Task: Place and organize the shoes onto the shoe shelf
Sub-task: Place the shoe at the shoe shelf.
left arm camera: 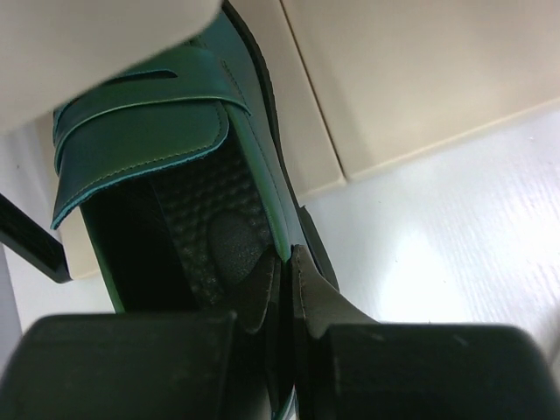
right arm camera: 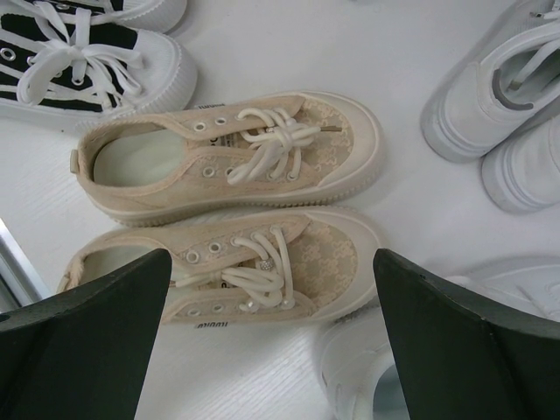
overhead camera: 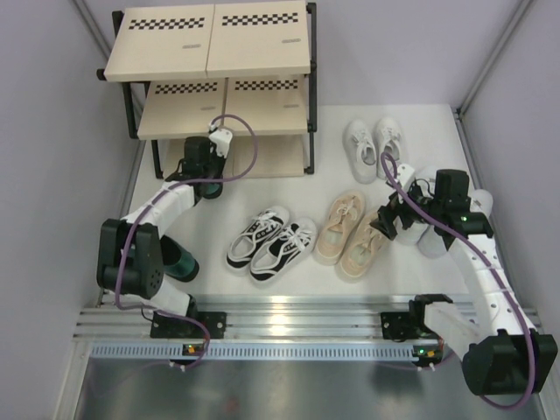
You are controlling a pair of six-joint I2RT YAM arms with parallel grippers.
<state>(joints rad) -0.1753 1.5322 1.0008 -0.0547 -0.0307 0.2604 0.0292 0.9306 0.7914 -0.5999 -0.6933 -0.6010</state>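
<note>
My left jaws are clamped on the side wall of one green shoe point(left arm camera: 166, 149) at the foot of the shelf point(overhead camera: 210, 44). The boards in view are bare, so I judge nothing is shelved yet. The other green shoe point(overhead camera: 181, 262), black-and-white sneakers point(overhead camera: 271, 241), beige sneakers point(right arm camera: 236, 157), small white sneakers point(overhead camera: 372, 140) and larger white sneakers point(overhead camera: 431, 243) sit on the desk point(overhead camera: 289, 184). My right jaws stand wide apart over the beige pair, whose side label is too small to read.

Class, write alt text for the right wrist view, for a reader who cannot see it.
The open right gripper hangs over a pair of beige laced sneakers side by side on a white table. Black-and-white sneakers lie upper left, white sneakers right.
</note>
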